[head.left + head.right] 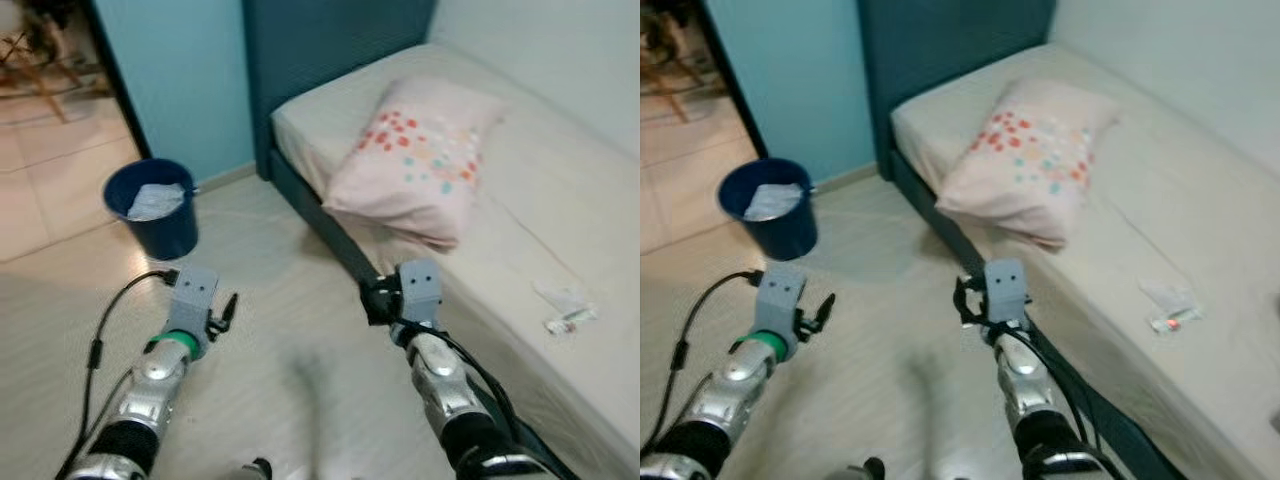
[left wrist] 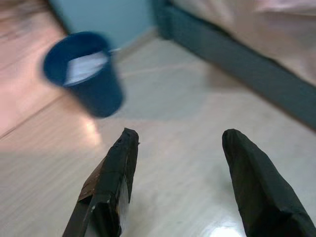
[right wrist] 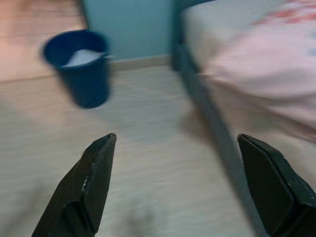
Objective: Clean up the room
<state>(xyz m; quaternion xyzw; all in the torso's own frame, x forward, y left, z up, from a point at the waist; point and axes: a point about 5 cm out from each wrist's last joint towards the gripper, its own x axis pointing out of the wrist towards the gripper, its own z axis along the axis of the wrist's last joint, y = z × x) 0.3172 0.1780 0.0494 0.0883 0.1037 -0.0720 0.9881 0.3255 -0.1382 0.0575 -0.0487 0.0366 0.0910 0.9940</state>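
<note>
Pale wood flooring is running from a blue wall to a bed (image 1: pixel 560 200) along my right, where a dotted pillow (image 1: pixel 420 160) is lying near the headboard. From the head cameras I am seeing small scraps of litter (image 1: pixel 568 310) sitting on the mattress, well apart from the blue bin (image 1: pixel 152 208) by the doorway, which is already holding something white. Left wrist: my left gripper (image 2: pixel 182 190) is hovering over bare floor, fingers apart, gripping nothing. Right wrist: my right gripper (image 3: pixel 190 182) is standing wide open beside the bed frame. I am judging the litter as pending. No writing is legible anywhere.
</note>
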